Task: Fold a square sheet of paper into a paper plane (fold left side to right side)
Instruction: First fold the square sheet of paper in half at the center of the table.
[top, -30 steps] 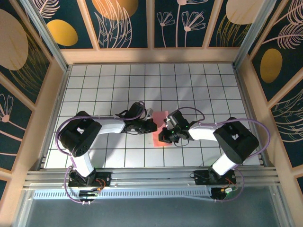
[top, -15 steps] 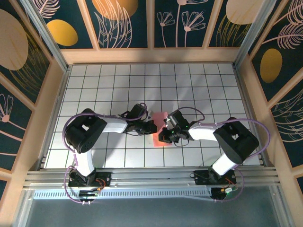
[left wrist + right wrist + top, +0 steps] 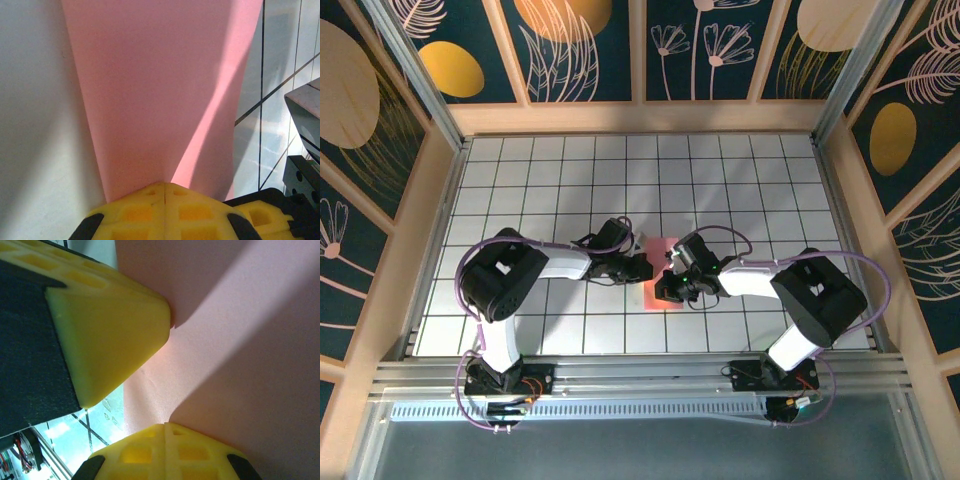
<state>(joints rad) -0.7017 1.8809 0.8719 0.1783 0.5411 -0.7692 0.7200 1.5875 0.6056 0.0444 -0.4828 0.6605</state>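
Overhead, the square sheet of paper (image 3: 660, 248) lies on the tiled counter (image 3: 570, 180) near its middle, between the two arms. The left hand (image 3: 638, 268) reaches onto it from the left and the right hand (image 3: 666, 285) from the right, so the two sit just beside each other over the lower part of the pink sheet. From the left wrist, the paper (image 3: 160, 90) stretches away flat across the white surface. The left hand (image 3: 165, 187) has its yellow pads brought together with nothing between them, and their tips seem to rest on the sheet's near part. Dark housing at the right edge looks like part of the other arm. From the right wrist, the paper (image 3: 240, 340) covers most of the picture. The right hand (image 3: 165, 427) is likewise closed and empty, its tips at the sheet, and the left hand (image 3: 125, 325) bears down on the pink surface just beside it. Judged from this, both hands are pressing or pinning, perhaps setting a crease, rather than gripping. The sheet looks thin, light and limp: it should slide easily on the smooth tiles, buckle if pushed from one edge, and keep any accidental crease. A sound hold would be a pinch at a free left corner or edge, lifted slightly off the counter, while the other hand pins the paper near the fold line.
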